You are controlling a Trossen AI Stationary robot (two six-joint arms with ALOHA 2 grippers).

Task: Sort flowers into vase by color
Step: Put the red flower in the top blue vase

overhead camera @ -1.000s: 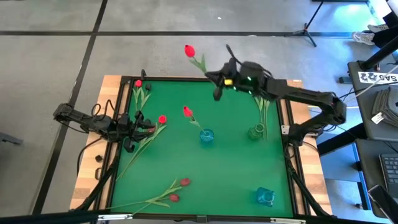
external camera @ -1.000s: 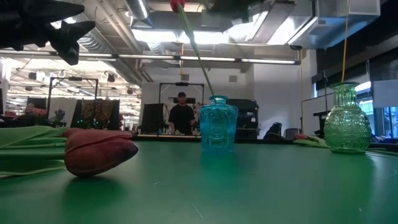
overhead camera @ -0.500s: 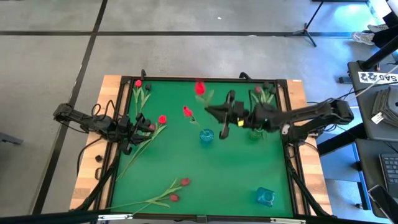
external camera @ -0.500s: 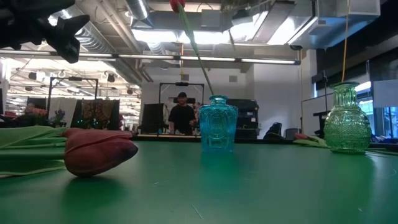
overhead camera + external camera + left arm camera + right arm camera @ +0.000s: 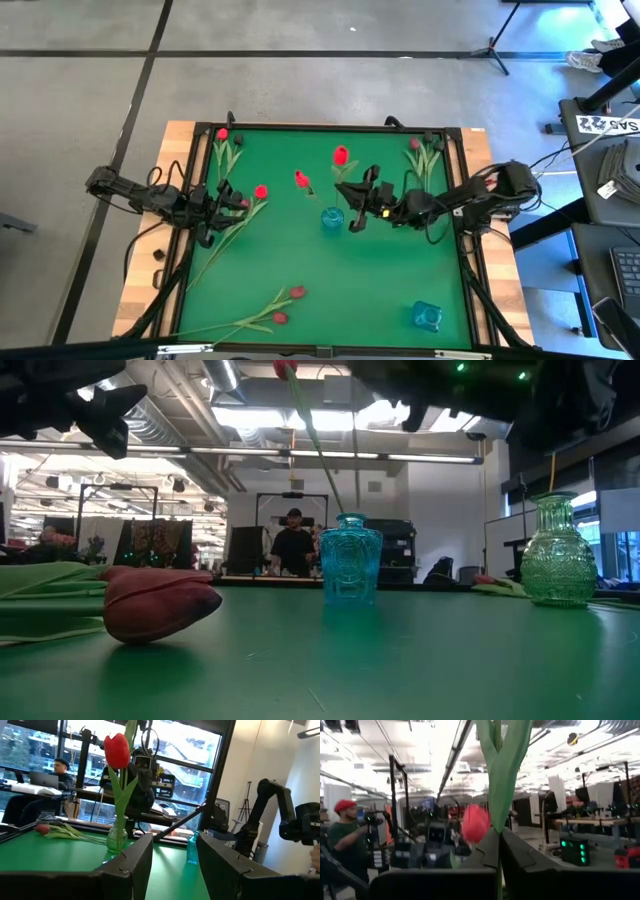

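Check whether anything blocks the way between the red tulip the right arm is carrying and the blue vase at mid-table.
Nothing visible blocks it. The right tool holds the red tulip right beside the blue vase. That vase already holds another red tulip, leaning away from the tool, so the mouth is partly taken.

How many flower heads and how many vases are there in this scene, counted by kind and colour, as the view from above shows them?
Flower heads: at least 11
Blue vases: 2
Green vases: 1
Total: at least 14
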